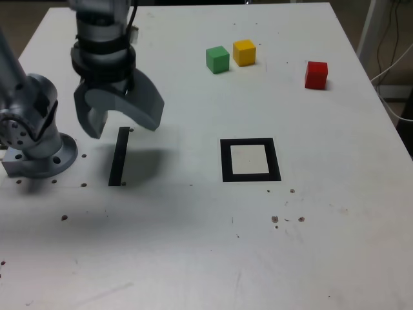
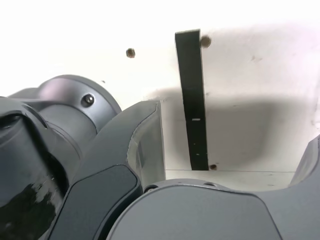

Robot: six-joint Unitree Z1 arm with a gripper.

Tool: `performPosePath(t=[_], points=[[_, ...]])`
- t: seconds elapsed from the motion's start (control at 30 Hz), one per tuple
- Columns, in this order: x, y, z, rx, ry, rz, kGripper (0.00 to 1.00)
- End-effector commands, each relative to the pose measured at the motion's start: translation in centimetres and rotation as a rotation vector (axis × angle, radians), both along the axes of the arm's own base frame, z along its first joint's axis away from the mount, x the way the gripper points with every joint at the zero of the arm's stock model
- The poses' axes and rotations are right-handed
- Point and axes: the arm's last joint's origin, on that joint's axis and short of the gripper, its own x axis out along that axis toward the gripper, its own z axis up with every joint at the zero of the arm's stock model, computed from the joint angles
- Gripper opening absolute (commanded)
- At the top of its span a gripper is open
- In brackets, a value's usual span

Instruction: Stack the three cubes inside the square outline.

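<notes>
1. Nearest the camera we see only bare white table [image 1: 193, 258], marked with a few small dark specks.
2. Beyond that bare stretch we find the square outline [image 1: 250, 159], a thick black frame with a pale centre, lying flat near the middle of the surface and holding nothing.
3. We see the green cube [image 1: 217, 59] and the yellow cube [image 1: 244, 52] just beside each other close to the far edge; whether they touch we cannot tell.
4. We see the red cube [image 1: 316, 74] alone, apart from that pair, towards the far corner on the exterior view's right.
5. We note a thin black strip [image 1: 119, 156] lying flat towards the edge on the exterior view's left; it also shows between the fingers in the wrist view [image 2: 192, 100].
6. We find the gripper [image 1: 119, 119] above the far end of that strip, its jaws spread wide with nothing between them, well apart from all three cubes.
7. We see the arm's grey base [image 1: 39, 152] on the table by the same edge.
</notes>
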Motion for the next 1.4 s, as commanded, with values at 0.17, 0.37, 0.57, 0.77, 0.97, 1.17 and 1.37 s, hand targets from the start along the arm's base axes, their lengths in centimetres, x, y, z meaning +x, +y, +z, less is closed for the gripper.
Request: performPosePath(t=[0.17, 0.37, 0.57, 0.77, 0.97, 1.17, 1.37], points=[[2.4, 1.0, 1.4, 0.006, -0.006, 0.001, 0.99], [4.9, 1.9, 2.1, 0.000, -0.006, -0.008, 0.99], [7.4, 3.2, 2.6, -0.007, -0.018, -0.010, 0.99], [9.9, 4.9, 3.4, -0.012, -0.044, -0.002, 0.99], [13.1, 6.5, 3.7, -0.019, -0.046, -0.005, 0.99], [16.2, 8.3, 4.1, -0.022, -0.054, -0.005, 0.99], [19.7, 10.1, 4.3, -0.031, -0.058, -0.015, 0.99]])
